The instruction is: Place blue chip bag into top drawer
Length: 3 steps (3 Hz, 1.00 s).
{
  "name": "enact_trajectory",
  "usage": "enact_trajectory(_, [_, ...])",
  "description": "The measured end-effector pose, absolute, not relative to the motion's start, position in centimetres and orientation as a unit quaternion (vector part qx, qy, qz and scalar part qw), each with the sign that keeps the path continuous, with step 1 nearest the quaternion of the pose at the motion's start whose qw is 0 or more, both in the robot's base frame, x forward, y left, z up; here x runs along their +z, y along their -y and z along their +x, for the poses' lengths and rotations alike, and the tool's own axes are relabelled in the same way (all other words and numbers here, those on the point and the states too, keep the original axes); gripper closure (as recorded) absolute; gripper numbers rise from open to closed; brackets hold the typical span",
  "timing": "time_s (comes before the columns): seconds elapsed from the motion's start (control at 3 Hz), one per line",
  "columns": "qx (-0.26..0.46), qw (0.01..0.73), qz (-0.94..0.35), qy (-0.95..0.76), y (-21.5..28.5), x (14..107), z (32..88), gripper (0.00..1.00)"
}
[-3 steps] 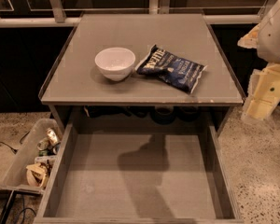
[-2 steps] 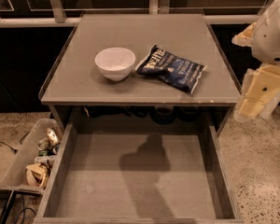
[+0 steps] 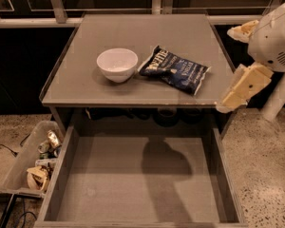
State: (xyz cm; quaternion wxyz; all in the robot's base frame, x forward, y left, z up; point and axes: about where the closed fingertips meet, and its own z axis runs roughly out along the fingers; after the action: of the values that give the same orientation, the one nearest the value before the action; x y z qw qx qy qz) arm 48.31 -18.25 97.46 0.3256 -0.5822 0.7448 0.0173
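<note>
Setting: grey flat-topped cabinet point(image 3: 85, 87) standing on a speckled stone floor point(image 3: 268, 175), with dark panels behind it.
Bag: small crinkly dark navy blue chip bag point(image 3: 176, 69) with white lettering lies flat on the cabinet top, right of centre, set at a slant from back left to front right.
Bowl: round white bowl point(image 3: 117, 64) sits upright just beside the bag's left end; I cannot tell whether the two touch.
Drawer: wide shallow grey top drawer point(image 3: 61, 175) stands pulled out below the cabinet top, and a dark shadow falls on its flat bottom.
Gripper: pale cream gripper point(image 3: 240, 89) hangs just off the cabinet's front right corner, to the right of the bag and apart from it; it is open.
Arm: rounded white robot arm point(image 3: 275, 39) rises above the gripper at the right edge of the view.
Bin: clear plastic bin point(image 3: 19, 160) of clutter rests on the floor to the left of the drawer.
</note>
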Motion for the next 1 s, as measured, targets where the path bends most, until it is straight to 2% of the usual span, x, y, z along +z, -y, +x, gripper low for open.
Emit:
enact_trajectory(0.33, [0.028,0.361,-0.564,-0.742,16.8,96.8,50.9,0.0])
enact_trajectory(0.67, [0.008,0.348,-0.567,-0.746,14.8,94.7,54.8,0.0])
enact_trajectory(1.0, [0.009,0.348,-0.568,-0.746,14.8,94.7,54.8,0.0])
